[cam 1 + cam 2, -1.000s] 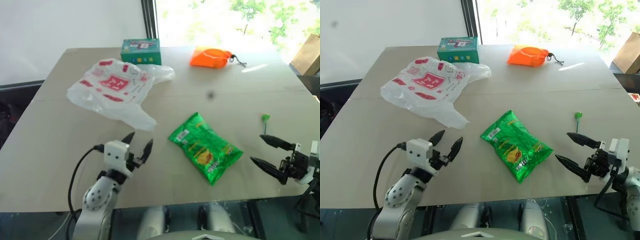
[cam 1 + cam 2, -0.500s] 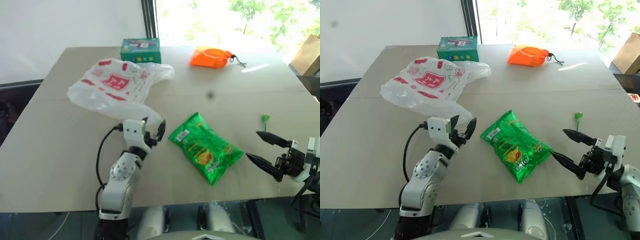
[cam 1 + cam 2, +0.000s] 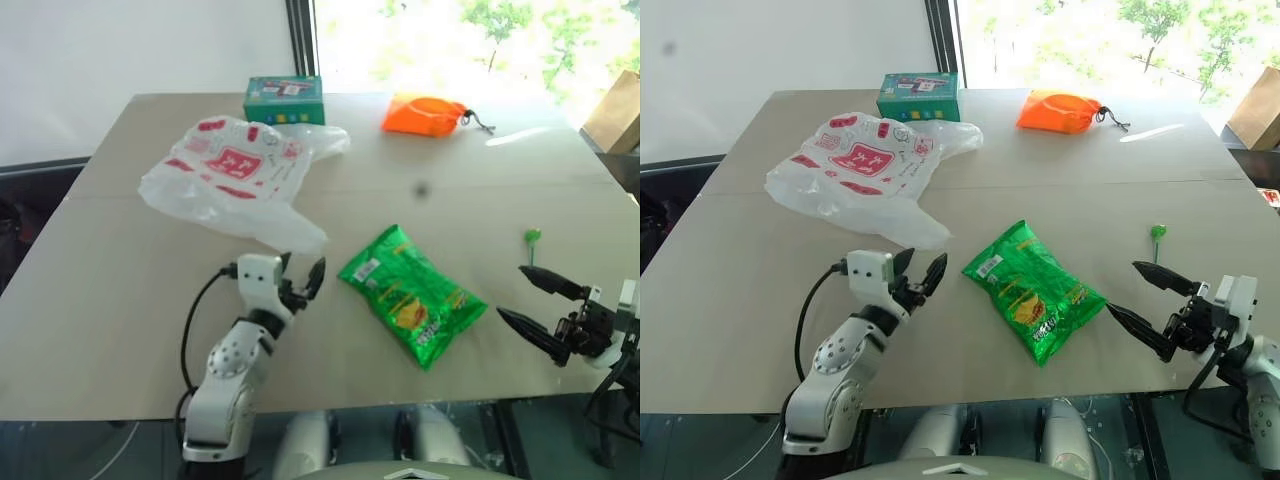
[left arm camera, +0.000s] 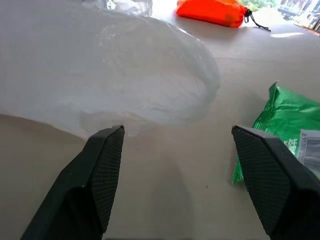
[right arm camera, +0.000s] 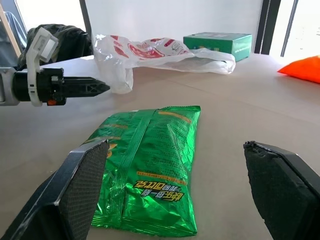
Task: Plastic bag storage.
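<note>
Item, nearest: our left gripper (image 3: 303, 282), jaws spread and empty, forearm low over the surface (image 3: 120, 300), pointing at the bag's near edge. Our right gripper (image 3: 540, 303), jaws wide apart and empty, idles well right of the bag, right of the green snack packet (image 3: 412, 295).

Item, further: the plastic bag (image 3: 235, 175), slumped flat, its near tail just ahead of the left jaws.

Item, farthest: green box (image 3: 283, 100) touching the bag's far side; orange pouch (image 3: 424, 114) to its right.

Step, we judge: approach. Next: ease onto the tail and close.
</note>
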Action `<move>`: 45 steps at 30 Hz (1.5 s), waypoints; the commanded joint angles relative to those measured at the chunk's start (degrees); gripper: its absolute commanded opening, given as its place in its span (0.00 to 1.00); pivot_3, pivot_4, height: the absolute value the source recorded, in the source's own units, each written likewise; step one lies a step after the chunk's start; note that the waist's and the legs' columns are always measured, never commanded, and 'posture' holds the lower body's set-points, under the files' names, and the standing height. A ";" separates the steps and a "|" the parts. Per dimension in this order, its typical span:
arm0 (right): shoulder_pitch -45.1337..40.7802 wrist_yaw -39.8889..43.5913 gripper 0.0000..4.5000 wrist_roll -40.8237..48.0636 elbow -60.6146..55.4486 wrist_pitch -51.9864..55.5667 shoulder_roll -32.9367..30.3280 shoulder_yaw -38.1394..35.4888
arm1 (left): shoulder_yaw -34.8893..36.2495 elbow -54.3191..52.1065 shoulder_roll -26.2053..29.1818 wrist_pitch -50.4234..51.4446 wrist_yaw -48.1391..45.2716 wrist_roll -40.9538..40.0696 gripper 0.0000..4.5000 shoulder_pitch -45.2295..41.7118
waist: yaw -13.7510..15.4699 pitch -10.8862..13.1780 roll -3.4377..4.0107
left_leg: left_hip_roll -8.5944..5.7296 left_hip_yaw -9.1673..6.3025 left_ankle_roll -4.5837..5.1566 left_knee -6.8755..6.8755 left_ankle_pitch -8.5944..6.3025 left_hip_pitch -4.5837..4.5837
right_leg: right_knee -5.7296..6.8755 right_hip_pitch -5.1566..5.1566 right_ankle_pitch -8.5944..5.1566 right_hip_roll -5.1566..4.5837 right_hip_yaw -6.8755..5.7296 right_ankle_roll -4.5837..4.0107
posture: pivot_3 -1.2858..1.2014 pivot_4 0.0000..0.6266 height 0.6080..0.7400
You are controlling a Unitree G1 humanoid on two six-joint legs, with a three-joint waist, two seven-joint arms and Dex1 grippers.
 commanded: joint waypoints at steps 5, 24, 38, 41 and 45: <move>-0.59 -1.84 1.00 0.36 -2.43 -0.40 -0.26 -1.95 | 0.64 9.92 0.19 -6.00 -1.69 0.60 0.81 -6.28 | -0.23 0.00 0.01 | 0.01 0.01 -0.01 0.00 0.01 0.01 | 0.01 -0.02 0.00 0.03 -0.01 0.01 | 0.52 0.24 1.00; 0.89 -3.06 1.00 0.80 -5.04 0.15 -0.26 -1.71 | -1.20 23.51 -0.71 -17.55 -7.91 1.17 0.26 -15.73 | -0.16 0.01 -0.01 | 0.00 0.00 -0.05 0.03 0.03 -0.04 | -0.01 -0.02 0.03 0.03 -0.05 0.06 | 0.52 0.24 1.00; -4.18 -9.21 1.00 -4.54 -4.00 13.53 -4.81 7.34 | 2.01 9.50 6.69 -14.70 -12.35 -3.56 0.01 -1.89 | -0.38 0.01 0.00 | 0.07 -0.02 -0.07 0.01 0.03 -0.03 | 0.00 -0.07 0.04 0.03 -0.02 0.07 | 0.52 0.24 1.00; -10.74 -11.32 1.00 -3.32 -0.79 19.16 -3.57 10.52 | 3.28 3.98 10.29 -13.94 -16.23 -6.76 0.01 4.79 | -0.60 0.02 -0.02 | 0.07 0.02 -0.07 0.02 0.03 -0.03 | 0.01 -0.09 0.04 -0.01 0.02 0.06 | 0.52 0.24 1.00; -21.93 -11.78 1.00 -0.68 6.66 35.07 -4.31 15.91 | 10.04 0.42 14.37 -13.13 -16.48 -9.28 0.01 11.67 | -0.42 0.07 -0.07 | 0.06 0.00 -0.06 0.02 0.03 -0.04 | 0.00 -0.12 0.03 -0.02 0.02 0.04 | 0.52 0.24 1.00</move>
